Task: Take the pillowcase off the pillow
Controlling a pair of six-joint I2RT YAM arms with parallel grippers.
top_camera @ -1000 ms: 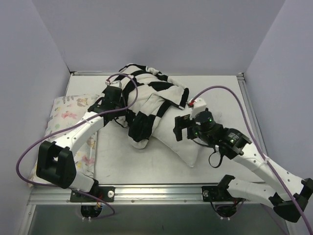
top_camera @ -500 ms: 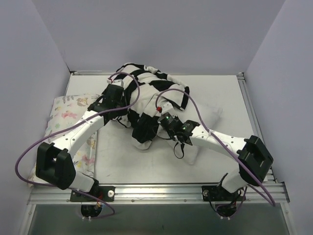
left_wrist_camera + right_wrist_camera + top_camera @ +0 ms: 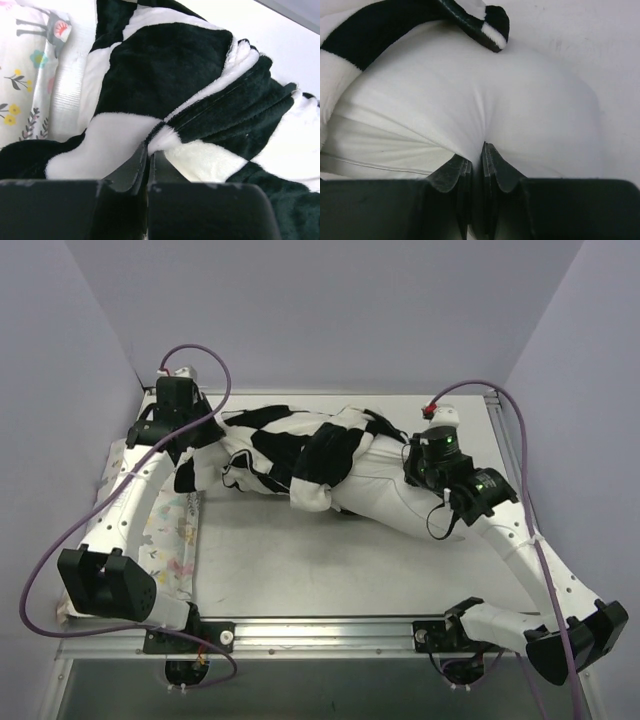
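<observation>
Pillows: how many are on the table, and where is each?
2. The white pillow lies in the middle, partly inside the checkered pillowcase; the floral pillow lies along the left edge, partly under the left arm. None seems hidden.

Between my left fingers (image 3: 131, 170): pillowcase (image 3: 165, 75) fold. Between my right fingers (image 3: 497, 172): pillow (image 3: 485, 100). Left of left fingers, on worktop (image 3: 300, 570): second pillow (image 3: 20, 75).

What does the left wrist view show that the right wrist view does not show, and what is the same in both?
Only the left wrist view shows the left gripper, shut on a fold of the checkered pillowcase, and the floral pillow at the upper left. Only the right wrist view shows the right gripper, shut on a fold of the plain white pillow. Both views show the pillowcase, though the right wrist view shows just its edge lying over the pillow, and some bare table.
</observation>
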